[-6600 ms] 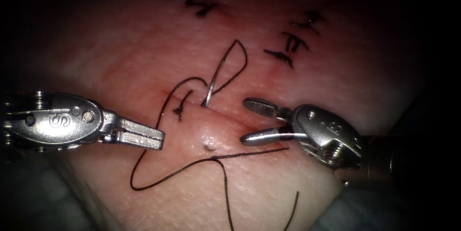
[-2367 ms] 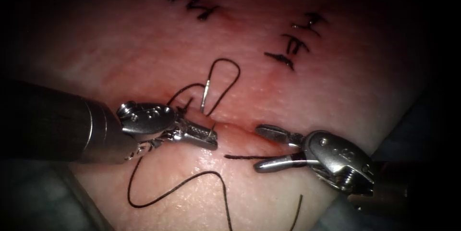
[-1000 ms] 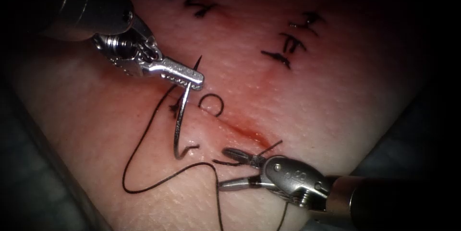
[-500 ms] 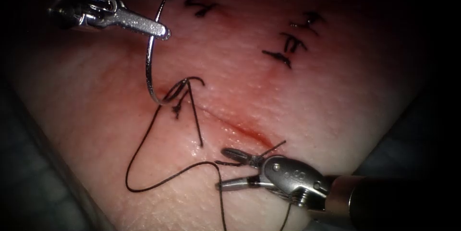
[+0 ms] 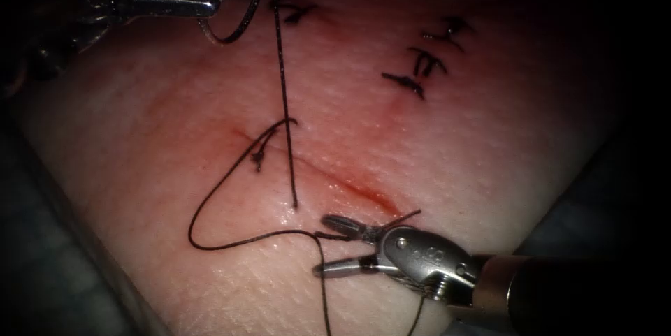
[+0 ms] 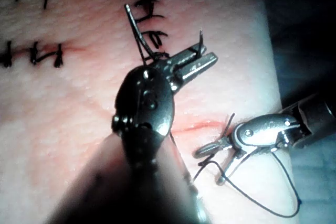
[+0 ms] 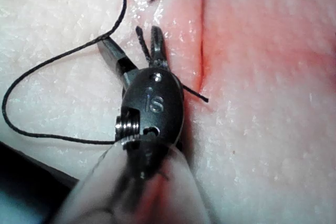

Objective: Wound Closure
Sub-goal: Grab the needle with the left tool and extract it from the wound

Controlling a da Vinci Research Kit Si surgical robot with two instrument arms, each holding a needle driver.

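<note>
The left claw (image 5: 203,6), shut on the needle (image 5: 227,32), has lifted it out of the tissue (image 5: 489,140), pulling thread (image 5: 283,98) through, while the right claw (image 5: 335,245) waits open and empty.

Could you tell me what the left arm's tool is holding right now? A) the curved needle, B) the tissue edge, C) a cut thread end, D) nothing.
A: the left tool is shut on the needle, lifted clear of the tissue.
</note>
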